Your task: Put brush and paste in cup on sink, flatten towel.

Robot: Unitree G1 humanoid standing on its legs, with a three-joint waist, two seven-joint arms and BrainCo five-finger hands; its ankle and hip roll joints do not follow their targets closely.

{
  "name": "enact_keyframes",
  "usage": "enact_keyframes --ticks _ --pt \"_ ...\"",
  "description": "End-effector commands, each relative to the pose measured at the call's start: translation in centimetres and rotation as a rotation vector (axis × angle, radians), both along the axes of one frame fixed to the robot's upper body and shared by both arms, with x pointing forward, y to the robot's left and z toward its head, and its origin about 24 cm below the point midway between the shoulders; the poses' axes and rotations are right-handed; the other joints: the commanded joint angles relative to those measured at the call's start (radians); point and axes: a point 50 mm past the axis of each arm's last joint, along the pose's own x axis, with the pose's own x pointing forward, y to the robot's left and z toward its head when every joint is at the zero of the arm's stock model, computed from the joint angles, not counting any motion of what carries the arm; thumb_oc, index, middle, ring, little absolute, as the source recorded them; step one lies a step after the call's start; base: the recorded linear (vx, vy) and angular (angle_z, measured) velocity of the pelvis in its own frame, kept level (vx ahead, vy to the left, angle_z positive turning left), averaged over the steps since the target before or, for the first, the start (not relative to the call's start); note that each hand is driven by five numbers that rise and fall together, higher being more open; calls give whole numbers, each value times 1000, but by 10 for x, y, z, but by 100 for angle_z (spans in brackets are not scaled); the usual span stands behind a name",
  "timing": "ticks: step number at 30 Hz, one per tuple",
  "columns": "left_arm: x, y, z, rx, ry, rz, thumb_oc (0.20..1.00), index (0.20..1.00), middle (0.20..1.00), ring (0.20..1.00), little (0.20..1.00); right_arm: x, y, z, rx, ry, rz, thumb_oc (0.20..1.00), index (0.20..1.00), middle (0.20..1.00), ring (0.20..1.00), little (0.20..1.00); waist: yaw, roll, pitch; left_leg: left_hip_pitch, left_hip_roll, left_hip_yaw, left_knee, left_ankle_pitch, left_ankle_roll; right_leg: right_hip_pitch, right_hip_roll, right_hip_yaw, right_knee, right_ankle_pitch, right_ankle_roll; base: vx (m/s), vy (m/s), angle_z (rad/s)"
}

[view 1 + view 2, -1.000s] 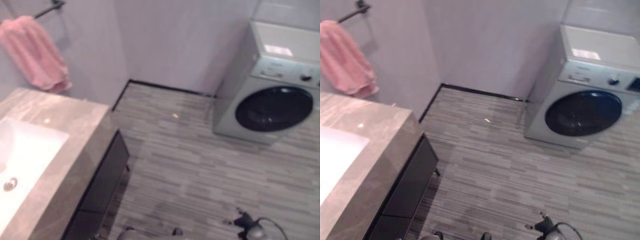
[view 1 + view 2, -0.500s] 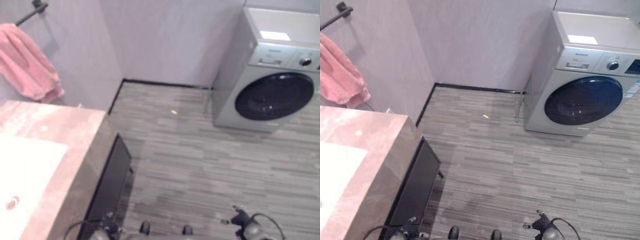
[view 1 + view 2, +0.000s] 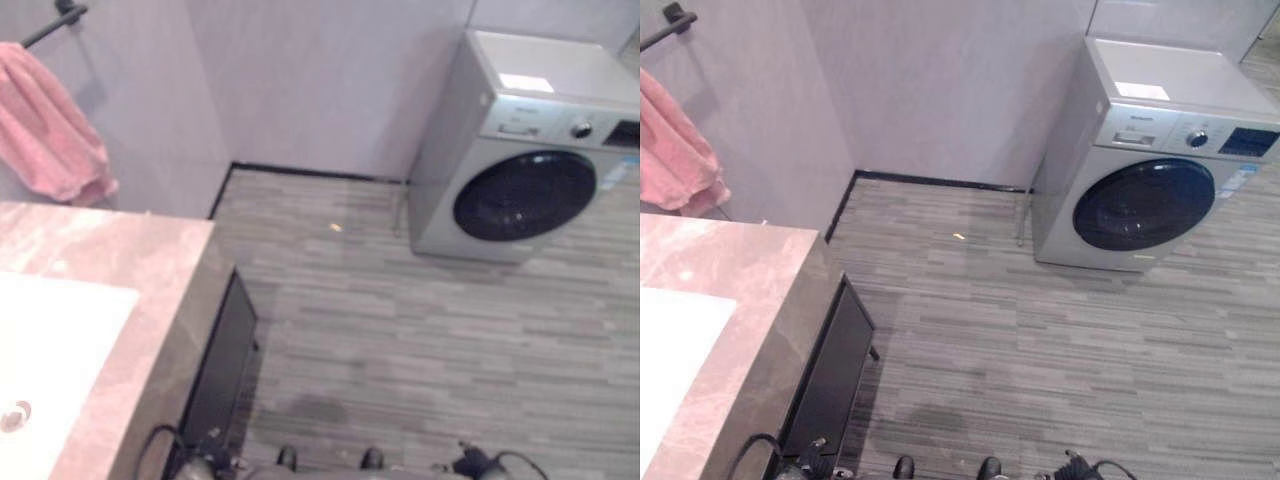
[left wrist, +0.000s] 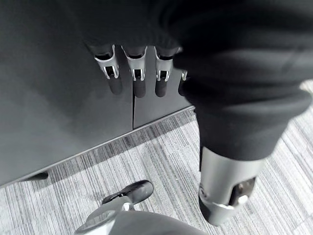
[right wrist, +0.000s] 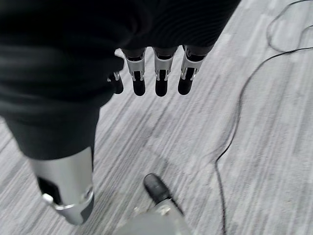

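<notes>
Pink towel [image 3: 48,125] is seen bunched on a wall bar [image 3: 50,22], above the marble surface [image 3: 150,300] with its white sink [image 3: 50,350]. Left robot hand [image 4: 134,73] hangs relaxed before the dark cabinet [image 4: 58,98] under that surface; right robot hand [image 5: 156,73] hangs relaxed over the floor [image 3: 1040,350]. A washing machine [image 3: 1150,190] stands well apart from the surface.
</notes>
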Motion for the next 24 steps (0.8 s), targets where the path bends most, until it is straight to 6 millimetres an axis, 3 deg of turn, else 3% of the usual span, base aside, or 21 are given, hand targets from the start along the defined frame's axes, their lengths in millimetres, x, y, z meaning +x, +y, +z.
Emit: enact_keyframes --ticks 1,3,4,7,8,10,14,15,16,17,19,20,21,24 --pt "17 7 6 3 -43 24 1000 1000 1000 1000 1000 6 -17 7 -51 -18 9 1000 1000 1000 1000 1000 11 -43 27 -108 -51 6 219 -15 18 63 63 29 -26 -79 -28 31 -199 32" --pt "21 9 7 1 -50 46 1000 1000 1000 1000 1000 8 -20 9 -64 -14 32 1000 1000 1000 1000 1000 19 -51 60 -190 -57 3 383 24 8 91 80 28 -54 -78 -43 34 -142 18" --pt "22 9 8 -1 -49 49 1000 1000 1000 1000 1000 7 -22 9 -73 0 48 1000 1000 1000 1000 1000 21 -51 66 -209 -58 12 380 42 10 100 82 20 -66 -77 -45 71 -66 12" --pt "19 14 8 -6 -42 70 1000 1000 1000 1000 1000 7 -29 12 -101 17 61 1000 1000 1000 1000 1000 31 -64 59 -241 -91 94 178 13 15 131 77 8 -113 -71 -18 218 38 13" --pt "13 17 7 2 -22 66 1000 1000 1000 1000 1000 10 -26 11 -99 18 100 1000 1000 1000 1000 1000 43 -67 47 -256 -99 148 81 58 16 136 81 15 -121 -69 -8 236 85 34" --pt "5 18 5 -2 7 76 1000 1000 1000 1000 1000 17 -19 10 -89 14 145 1000 1000 1000 1000 1000 61 -69 28 -267 -110 179 41 83 12 162 82 24 -127 -77 6 323 180 16" --pt "-2 23 4 7 21 104 1000 1000 1000 1000 1000 27 -10 10 -65 -13 153 1000 1000 1000 1000 1000 69 -77 7 -259 -124 126 79 67 41 163 69 35 -93 -99 12 321 177 -58" --pt "-5 28 5 21 31 110 1000 1000 1000 1000 1000 38 -2 10 -36 -65 136 1000 1000 1000 1000 1000 63 -96 -12 -241 -135 116 145 6 84 159 31 36 65 -129 31 420 215 -77" --pt "-5 28 5 21 31 110 1000 1000 1000 1000 1000 38 -2 10 -36 -65 136 1000 1000 1000 1000 1000 64 -97 -12 -241 -135 117 145 6 85 157 29 37 70 -131 31 562 341 -23" --pt "-6 31 6 29 31 119 1000 1000 1000 1000 1000 46 4 12 -15 -104 127 1000 1000 1000 1000 1000 65 -102 -11 -219 -145 117 148 -17 109 116 2 40 196 -103 55 271 270 10" --pt "-6 34 7 40 28 121 1000 1000 1000 1000 1000 59 14 14 11 -165 130 1000 1000 1000 1000 1000 51 -96 7 -150 -170 116 131 -42 147 38 -62 56 422 55 111 303 331 -1" --pt "-6 34 7 40 28 121 1000 1000 1000 1000 1000 59 14 14 11 -165 130 1000 1000 1000 1000 1000 50 -96 5 -153 -171 115 130 -40 147 35 -62 54 424 54 110 263 307 -13" --pt "-1 34 8 49 14 102 1000 1000 1000 1000 1000 67 20 17 26 -198 153 1000 1000 1000 1000 1000 29 -76 31 -103 -171 103 110 -42 164 -38 -93 50 589 99 113 268 248 2" --pt "5 35 10 66 2 64 1000 1000 1000 1000 1000 74 26 19 39 -233 182 1000 1000 1000 1000 1000 9 -67 47 -63 -159 85 72 -36 169 -122 -53 94 629 53 105 259 125 18"
